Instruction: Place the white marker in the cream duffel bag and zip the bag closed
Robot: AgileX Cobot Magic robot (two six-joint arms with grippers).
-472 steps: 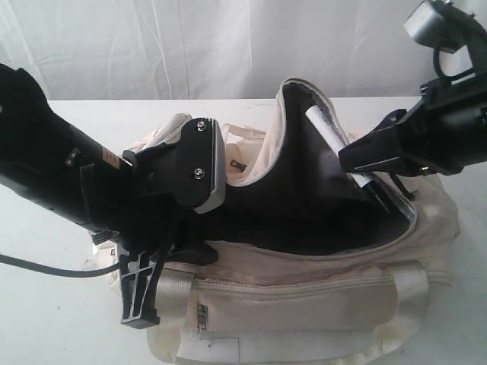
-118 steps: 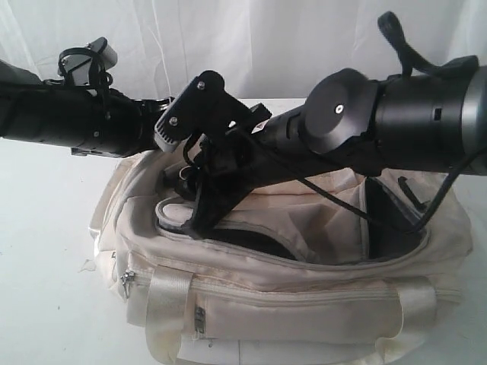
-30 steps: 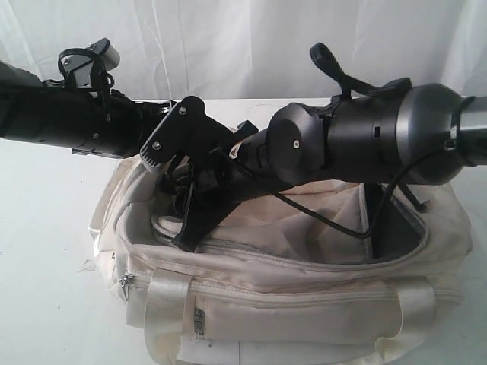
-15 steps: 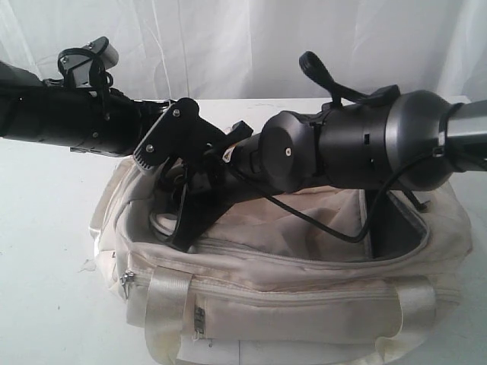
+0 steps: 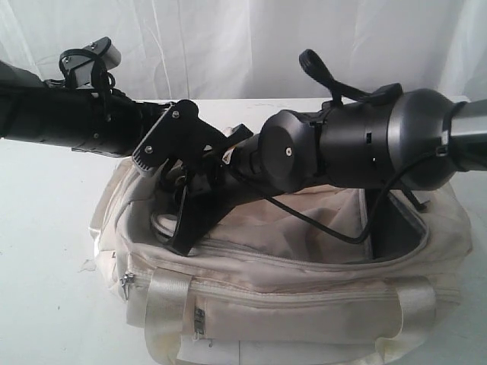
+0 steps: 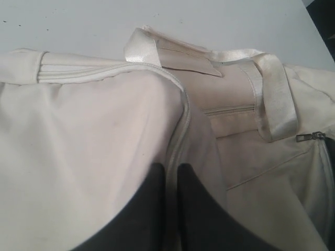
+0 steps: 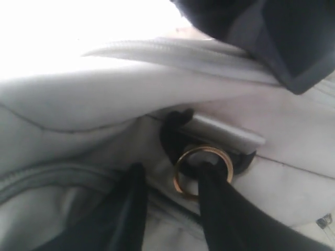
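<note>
We count one cream duffel bag (image 5: pixel 304 304), standing on the white counter (image 5: pixel 46 251) with its long side towards the exterior camera. On that near side we see two shiny webbing straps, one towards the left end (image 5: pixel 169 304) and one towards the right (image 5: pixel 415 308), and one small metal zip pull (image 5: pixel 125 283) by the left corner. The top opening gapes, and dark lining (image 5: pixel 396 236) shows at the right end.

Two arms reach over the bag. The right arm crosses from the right, and its tool (image 5: pixel 185 232) points down into the left part of the opening. In the right wrist view its two fingers (image 7: pixel 131 209) stand apart, released, with nothing clamped between them that we can see. One finger lies across a single gold ring (image 7: pixel 177 175), which sits at one black clip (image 7: pixel 170 133) on the cream fabric.

The left arm comes in from the left, behind the right one. Its tool (image 6: pixel 170 170) is clenched on the bag, its two dark fingers pinching a zip-edged fold of the cream cloth.
</note>
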